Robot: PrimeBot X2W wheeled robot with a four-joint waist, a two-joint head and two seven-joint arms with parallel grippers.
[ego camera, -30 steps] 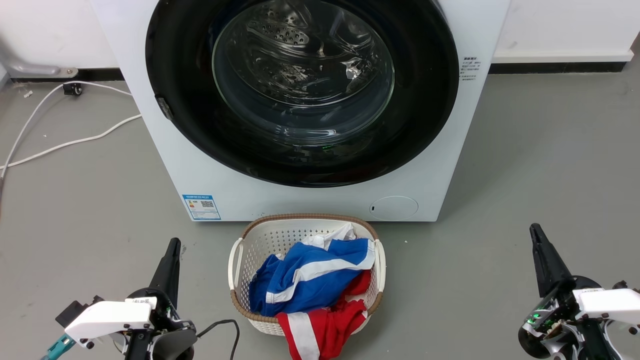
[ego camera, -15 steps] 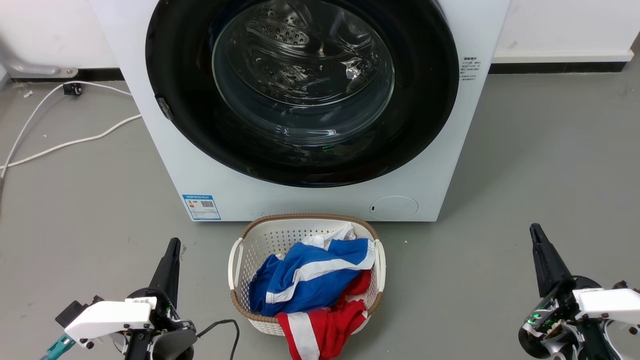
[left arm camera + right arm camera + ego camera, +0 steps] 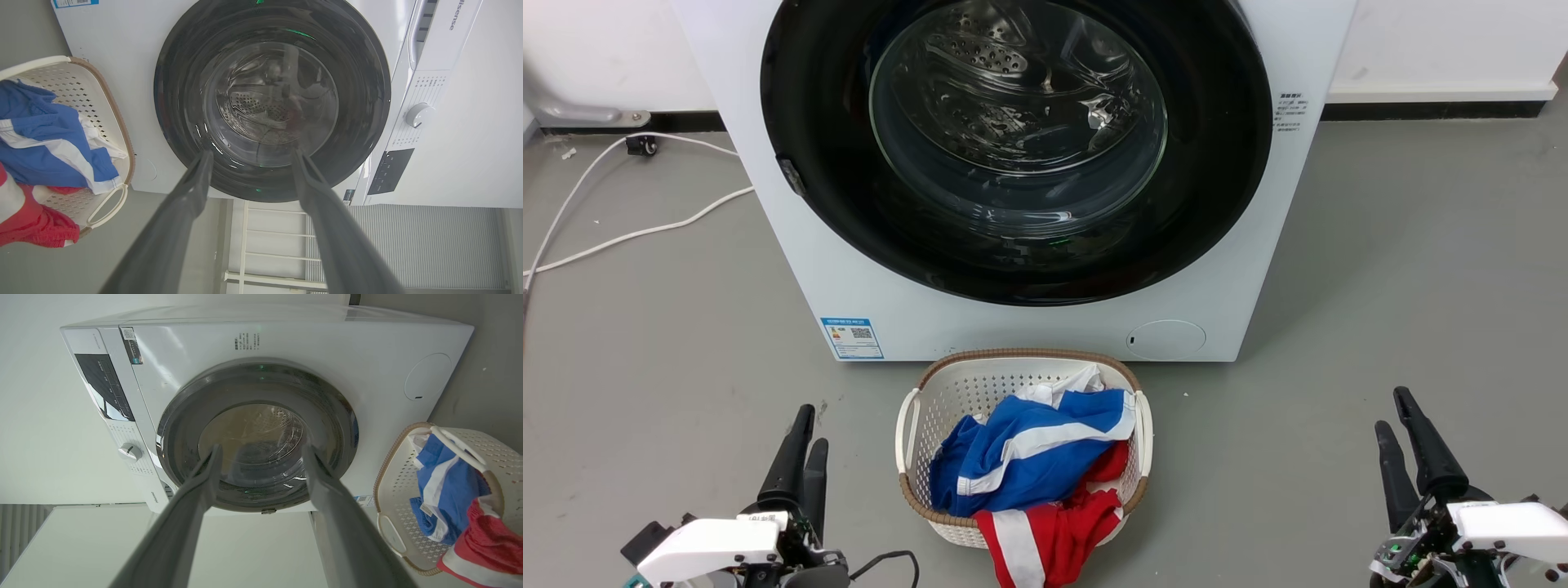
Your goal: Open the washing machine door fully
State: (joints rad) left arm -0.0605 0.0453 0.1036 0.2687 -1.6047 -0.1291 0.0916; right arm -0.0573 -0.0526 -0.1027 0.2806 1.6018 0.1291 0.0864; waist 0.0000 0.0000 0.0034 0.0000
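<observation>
Door (image 3: 1017, 139) closed against washer (image 3: 1013, 331) front, upper centre of head frame. I hold left gripper (image 3: 812, 425) lower left, right gripper (image 3: 1390, 408) lower right; both spread apart, empty, well away from door.

Washing machine door (image 3: 1016, 147): large, round, glossy black rim, bulging clear glass centre. Shut, upright, facing me. Sits well ahead of my left gripper (image 3: 812, 426) and right gripper (image 3: 1390, 408), between the two, touching neither.
</observation>
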